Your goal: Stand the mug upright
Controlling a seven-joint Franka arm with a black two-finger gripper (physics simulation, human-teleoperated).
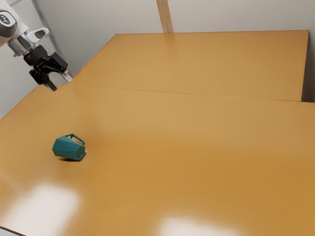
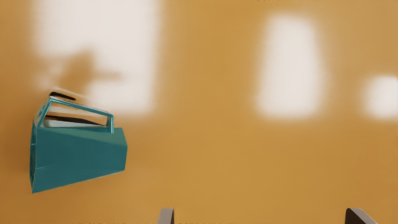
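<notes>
Plainly, the teal mug [image 1: 69,148] lies on its side on the tabletop [image 1: 197,147], in the lower left part of the exterior view, its handle [image 2: 82,106] along one flank. The tool [image 1: 61,83] hangs in the upper left of that view, fingers spread apart with nothing between them, well clear of the mug and above the tabletop.
</notes>
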